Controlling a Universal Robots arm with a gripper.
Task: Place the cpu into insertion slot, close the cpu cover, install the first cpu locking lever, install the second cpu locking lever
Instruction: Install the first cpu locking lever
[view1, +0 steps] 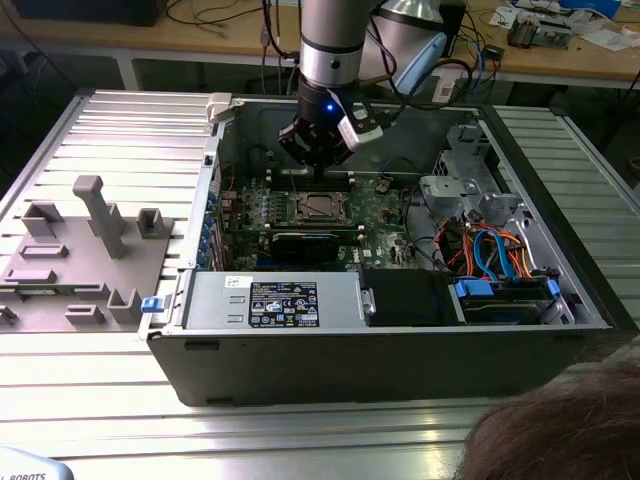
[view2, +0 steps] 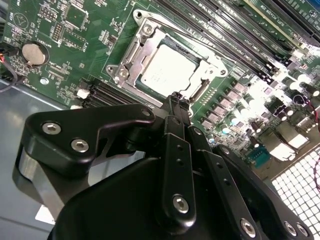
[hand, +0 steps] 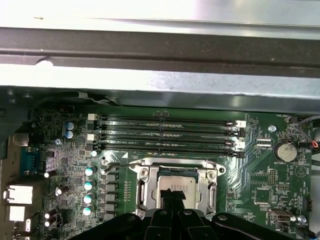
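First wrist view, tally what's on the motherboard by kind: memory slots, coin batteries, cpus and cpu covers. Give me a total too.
memory slots: 4
coin battery: 1
cpu: 1
cpu cover: 1
Total: 7

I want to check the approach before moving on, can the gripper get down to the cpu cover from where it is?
Probably yes. The gripper hangs just above the cpu cover, which lies flat over the cpu. The case is open on top, and nothing stands between them in both wrist views.
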